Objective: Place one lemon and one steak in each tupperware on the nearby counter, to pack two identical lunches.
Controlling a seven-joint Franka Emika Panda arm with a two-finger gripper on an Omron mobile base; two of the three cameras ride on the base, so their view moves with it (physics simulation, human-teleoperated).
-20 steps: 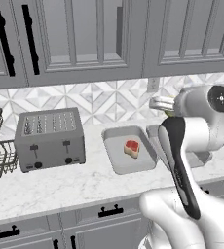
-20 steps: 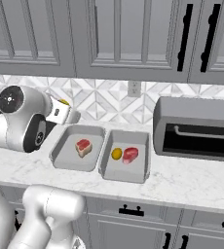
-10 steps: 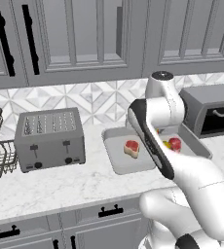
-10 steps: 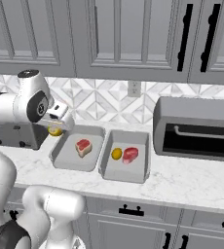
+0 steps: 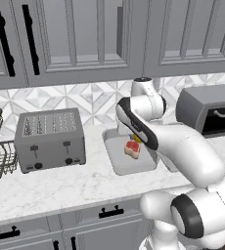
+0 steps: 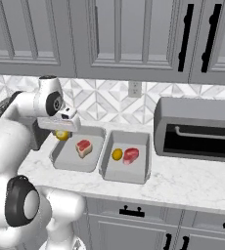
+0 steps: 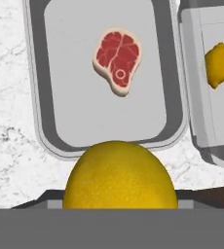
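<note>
Sitting on the counter, the left tupperware is holding one steak; my gripper is hovering at its front edge, jaws pinching a lemon.

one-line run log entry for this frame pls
end effector: shut on lemon, above left tray's edge | left tray: steak | right tray: lemon + steak | next: drop lemon in left tray

The arm swings further left across the surface; the hand, gripping a lemon, now hangs over the front rim of the left tupperware, nearer the steak.
</note>
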